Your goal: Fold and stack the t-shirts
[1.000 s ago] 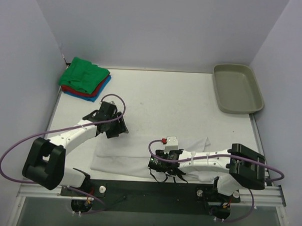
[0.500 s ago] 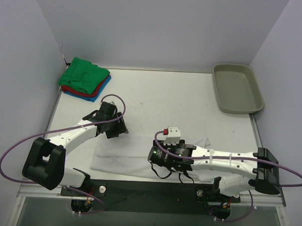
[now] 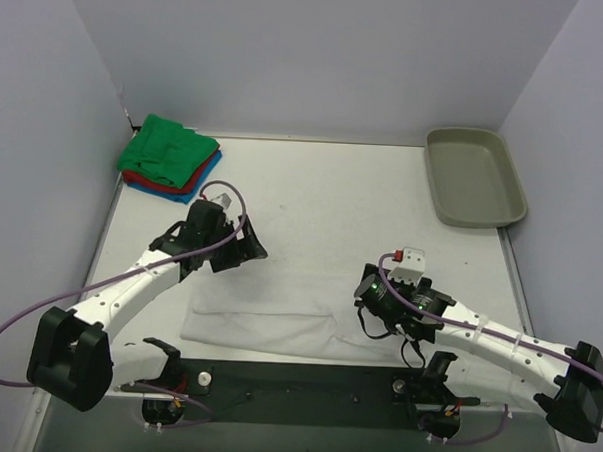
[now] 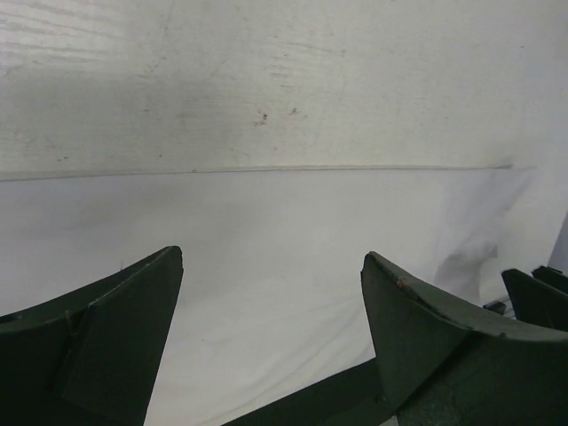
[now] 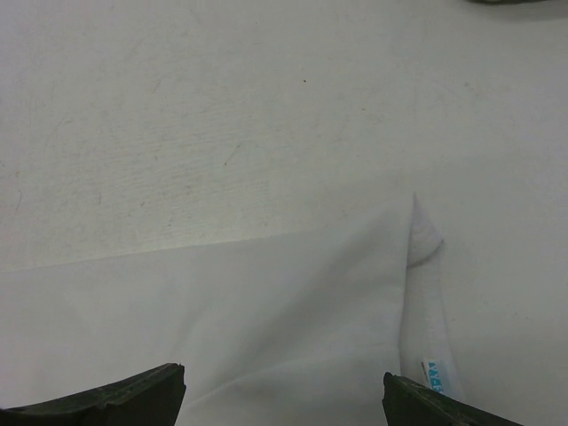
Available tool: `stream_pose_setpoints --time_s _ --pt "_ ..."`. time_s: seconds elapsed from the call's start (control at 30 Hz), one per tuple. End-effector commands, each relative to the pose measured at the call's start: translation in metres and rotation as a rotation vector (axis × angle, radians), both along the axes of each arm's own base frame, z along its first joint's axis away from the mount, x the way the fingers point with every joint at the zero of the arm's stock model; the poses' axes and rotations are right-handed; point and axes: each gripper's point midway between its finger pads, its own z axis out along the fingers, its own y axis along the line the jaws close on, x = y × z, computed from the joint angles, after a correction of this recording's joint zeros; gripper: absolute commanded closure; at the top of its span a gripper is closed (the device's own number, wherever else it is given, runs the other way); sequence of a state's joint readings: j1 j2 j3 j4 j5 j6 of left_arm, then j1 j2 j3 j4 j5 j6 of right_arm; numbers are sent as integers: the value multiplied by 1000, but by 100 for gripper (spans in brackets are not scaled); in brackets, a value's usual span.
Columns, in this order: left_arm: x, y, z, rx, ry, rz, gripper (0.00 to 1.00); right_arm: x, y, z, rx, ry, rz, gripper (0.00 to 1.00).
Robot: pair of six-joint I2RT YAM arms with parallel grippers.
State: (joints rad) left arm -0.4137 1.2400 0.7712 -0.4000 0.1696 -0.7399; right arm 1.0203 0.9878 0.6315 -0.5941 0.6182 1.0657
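Jaws of both grippers are standing spread, with nothing pinched between them. The left gripper [image 3: 244,254] is hovering over the far edge of the white t-shirt [image 3: 267,320], while the right gripper [image 3: 362,307] is hanging above the shirt's right end, where a small blue label [image 5: 435,374] is showing at the cloth's corner. The white shirt is lying as a long flat band beside the near edge of the table [image 3: 362,209], running left to right.

Judging by that shape, the folding is only partly done: the band is looking ready to be doubled end over end before joining the pile. That next move is calling for each gripper to drop, nip an end or corner through all layers, and carry it across without dragging the band crooked.

At the table's far left corner, a green t-shirt [image 3: 165,148] is sitting on a red t-shirt [image 3: 141,179] and a blue t-shirt [image 3: 199,187]. The grey-beige tray [image 3: 431,182] at the far right corner is holding no shirt.
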Motion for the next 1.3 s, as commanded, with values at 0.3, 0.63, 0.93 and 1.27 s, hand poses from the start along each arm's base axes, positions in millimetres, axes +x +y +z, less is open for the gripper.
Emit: stream_pose_setpoints --time_s 0.3,0.63,0.93,1.27 --pt "8 -13 76 -92 -216 -86 6 35 24 -13 136 -23 32 0" --pt "9 -8 70 -71 -203 -77 5 40 37 -46 202 55 7 0" --pt "12 4 72 -70 -209 -43 4 43 45 -78 215 122 -3 0" --pt "14 27 77 -73 -216 0 3 97 77 -93 217 207 75 0"
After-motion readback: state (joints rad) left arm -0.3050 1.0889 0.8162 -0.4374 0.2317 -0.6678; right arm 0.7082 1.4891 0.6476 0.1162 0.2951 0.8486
